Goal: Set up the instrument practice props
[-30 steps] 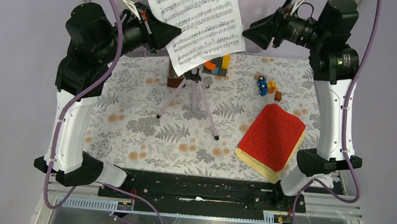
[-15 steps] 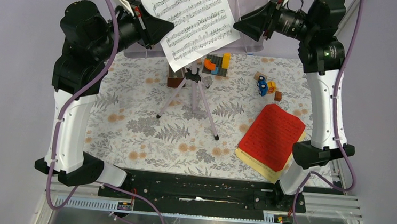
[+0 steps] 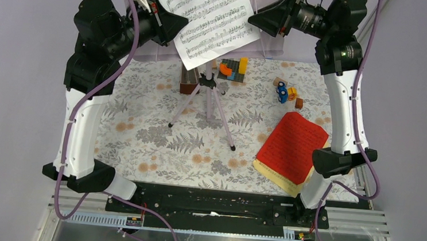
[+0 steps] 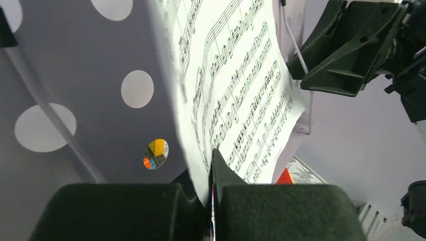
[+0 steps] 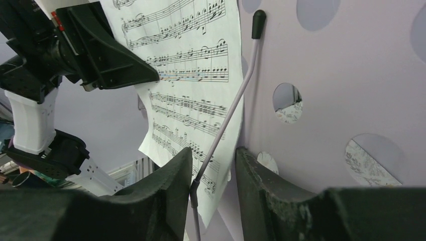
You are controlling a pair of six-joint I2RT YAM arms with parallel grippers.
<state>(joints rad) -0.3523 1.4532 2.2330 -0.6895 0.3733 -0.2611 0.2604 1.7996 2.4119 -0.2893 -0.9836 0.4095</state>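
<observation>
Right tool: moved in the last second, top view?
Yes. Against the fixed toy blocks, the right tool shifted left and up-frame, toward the white sheet.

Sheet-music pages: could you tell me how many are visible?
3: white page held by left claw, red page lying at right, yellow page under it; more may be hidden.

Robot lab booth: blank walls (image 3: 18, 82), mounting rail (image 3: 216, 204)
</observation>
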